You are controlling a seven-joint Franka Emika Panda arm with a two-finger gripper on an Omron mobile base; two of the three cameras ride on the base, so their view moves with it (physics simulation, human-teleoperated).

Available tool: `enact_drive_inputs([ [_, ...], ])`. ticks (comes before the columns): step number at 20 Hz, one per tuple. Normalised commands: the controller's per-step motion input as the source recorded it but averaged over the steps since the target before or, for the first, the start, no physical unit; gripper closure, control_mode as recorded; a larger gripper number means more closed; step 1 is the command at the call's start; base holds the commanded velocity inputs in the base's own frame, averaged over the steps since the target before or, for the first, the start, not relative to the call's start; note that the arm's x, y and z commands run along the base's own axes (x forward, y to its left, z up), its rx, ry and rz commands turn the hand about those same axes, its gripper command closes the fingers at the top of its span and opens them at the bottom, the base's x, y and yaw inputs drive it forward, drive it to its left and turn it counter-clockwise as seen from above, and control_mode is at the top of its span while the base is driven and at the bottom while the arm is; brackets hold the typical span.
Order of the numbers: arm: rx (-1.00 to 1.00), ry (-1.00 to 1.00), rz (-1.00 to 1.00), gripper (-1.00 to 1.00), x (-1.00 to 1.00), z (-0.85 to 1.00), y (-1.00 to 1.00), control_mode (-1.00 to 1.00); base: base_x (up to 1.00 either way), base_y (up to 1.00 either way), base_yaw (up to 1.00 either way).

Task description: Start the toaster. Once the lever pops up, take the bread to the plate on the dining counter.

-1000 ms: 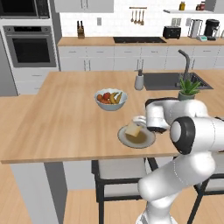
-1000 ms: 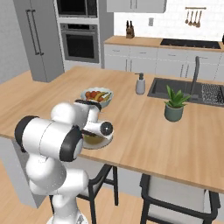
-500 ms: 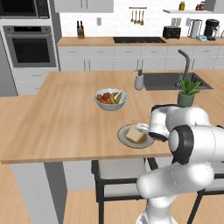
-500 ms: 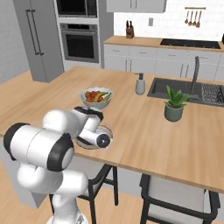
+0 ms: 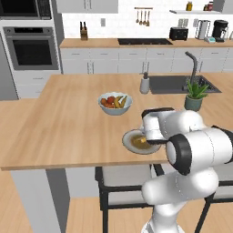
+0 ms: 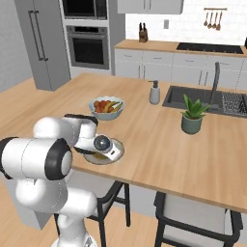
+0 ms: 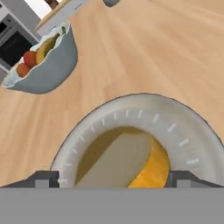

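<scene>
The bread (image 7: pixel 122 159), a pale slice with an orange crust, lies flat on the round plate (image 7: pixel 144 105) with its pale rim. My gripper (image 7: pixel 113 179) hangs low over the slice, open, one fingertip (image 7: pixel 43 178) on each side of it with a gap to the bread. From the base views the plate (image 5: pixel 129 136) sits near the front edge of the dining counter (image 5: pixel 54 123), with my hand bent down over the plate (image 6: pixel 117 145). The black toaster (image 5: pixel 178 33) stands far off on the back counter.
A white bowl of fruit (image 5: pixel 115 102) stands just behind the plate. A soap dispenser (image 5: pixel 144 83), sink (image 5: pixel 175 84) and potted plant (image 5: pixel 195 94) are further right. Dark stools (image 5: pixel 123 182) stand under the counter edge. A coffee machine (image 5: pixel 220 29) is beside the toaster.
The fingers have spread wide apart and let go of the bread, which now rests on the plate. The hand has shifted over the plate.
</scene>
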Motion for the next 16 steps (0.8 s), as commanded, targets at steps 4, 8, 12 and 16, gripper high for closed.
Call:
enact_drive_inputs([
  [4, -0.05, 0.53, -0.16, -1.00, 0.00, 0.42, -0.28, -1.00, 0.00, 0.00, 0.00],
  [8, -0.01, 0.58, -0.16, -1.00, 0.00, 0.72, -0.39, -1.00, 0.00, 0.00, 0.00],
  [12, 0.00, 0.46, -0.13, -1.00, 0.00, 1.00, -0.38, -1.00, 0.00, 0.00, 0.00],
  [16, 0.00, 0.31, -0.12, -1.00, 0.00, 1.00, -0.32, -1.00, 0.00, 0.00, 0.00],
])
